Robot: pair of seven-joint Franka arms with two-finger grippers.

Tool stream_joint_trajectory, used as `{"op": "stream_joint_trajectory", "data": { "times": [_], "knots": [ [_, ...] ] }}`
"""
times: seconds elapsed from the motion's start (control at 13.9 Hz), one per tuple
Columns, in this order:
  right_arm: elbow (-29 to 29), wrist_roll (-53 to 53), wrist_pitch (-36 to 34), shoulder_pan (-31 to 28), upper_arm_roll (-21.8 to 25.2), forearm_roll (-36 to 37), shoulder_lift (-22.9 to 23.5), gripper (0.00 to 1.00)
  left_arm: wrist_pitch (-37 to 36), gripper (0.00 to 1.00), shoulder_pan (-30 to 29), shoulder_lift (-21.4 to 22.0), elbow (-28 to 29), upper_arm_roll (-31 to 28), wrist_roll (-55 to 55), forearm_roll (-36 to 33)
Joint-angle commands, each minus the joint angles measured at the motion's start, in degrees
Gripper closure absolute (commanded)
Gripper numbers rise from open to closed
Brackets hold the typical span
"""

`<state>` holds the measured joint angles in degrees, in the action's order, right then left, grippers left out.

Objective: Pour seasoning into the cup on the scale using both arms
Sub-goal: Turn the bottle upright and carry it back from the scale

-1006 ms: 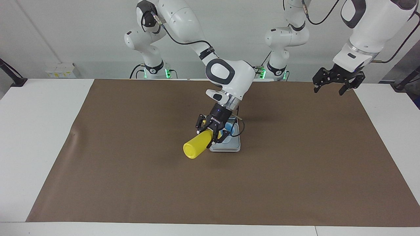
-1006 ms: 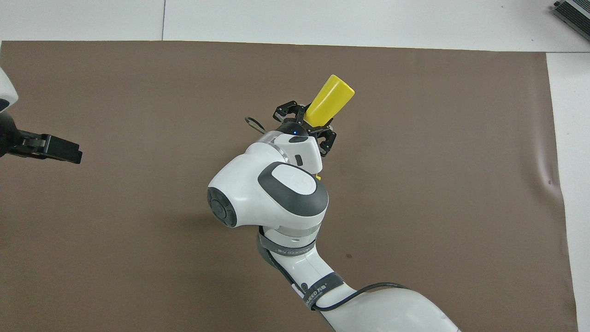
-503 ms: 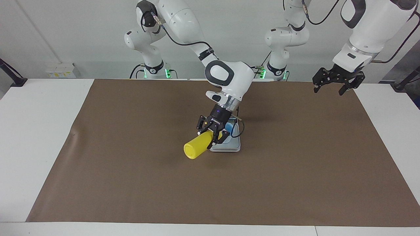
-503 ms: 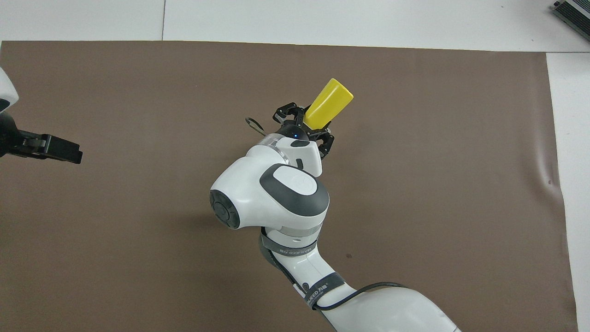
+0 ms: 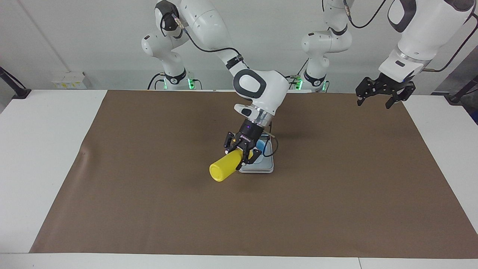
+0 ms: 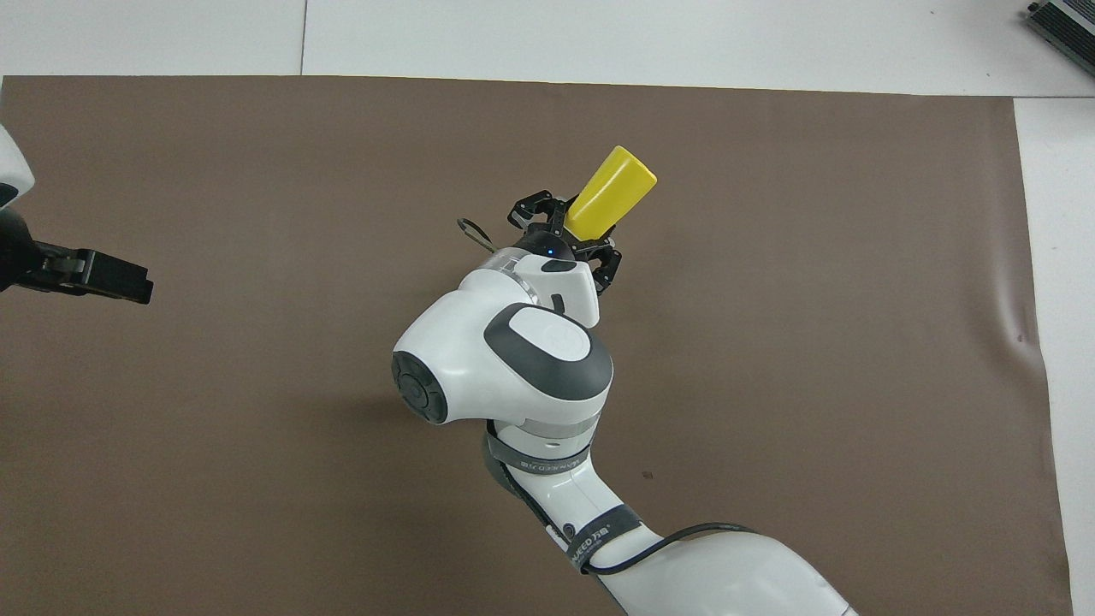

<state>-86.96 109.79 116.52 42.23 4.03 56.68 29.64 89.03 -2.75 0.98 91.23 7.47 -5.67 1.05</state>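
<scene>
My right gripper (image 5: 242,151) is shut on the yellow seasoning bottle (image 5: 224,168) and holds it tilted nearly flat in the air. The bottle's base points away from the robots; its nozzle end is hidden by the gripper, over the light blue cup (image 5: 262,144). The cup stands on the silver-grey scale (image 5: 261,167). In the overhead view the bottle (image 6: 612,192) sticks out from the right gripper (image 6: 565,235), and the arm hides the cup and the scale. My left gripper (image 5: 381,98) waits open and empty, high over the mat's edge at its own end; it also shows in the overhead view (image 6: 85,274).
A brown mat (image 5: 149,194) covers most of the white table (image 5: 37,149). A thin black cable (image 5: 274,147) loops beside the scale. A dark device (image 6: 1065,26) lies at the table's corner farthest from the robots.
The right arm's wrist has shifted very slightly over the scale; the bottle stays tilted over the cup at almost the same spot. The left arm has not moved.
</scene>
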Motion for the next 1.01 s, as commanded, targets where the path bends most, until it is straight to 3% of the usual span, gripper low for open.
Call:
{"op": "stream_joint_trajectory", "data": {
  "times": [0.0,0.14,0.43,0.72,0.93],
  "knots": [
    [-0.67,1.3,0.37,-0.92,-0.16,1.24,-2.12,1.0,1.32,0.0,-0.24,1.83,2.28,0.09,-0.66,-0.35],
    [-0.67,1.13,0.63,-1.89,-0.25,-0.86,-3.35,1.0,1.32,0.0,-0.24,1.83,2.28,0.17,-0.66,-0.35],
    [-0.67,0.34,0.81,-4.43,-0.25,-12.71,-7.83,1.0,1.41,0.0,-0.24,1.83,2.28,0.09,-0.66,-0.35],
    [-0.93,-1.51,-1.64,-8.3,-0.16,-31.42,-13.63,1.0,1.41,0.0,-0.24,1.83,2.37,0.17,-0.66,-0.35],
    [-0.84,-5.27,-5.94,-11.55,-0.16,-40.48,-16.7,1.0,1.41,0.0,-0.15,1.92,2.37,0.18,-0.66,-0.35]
  ]
}}
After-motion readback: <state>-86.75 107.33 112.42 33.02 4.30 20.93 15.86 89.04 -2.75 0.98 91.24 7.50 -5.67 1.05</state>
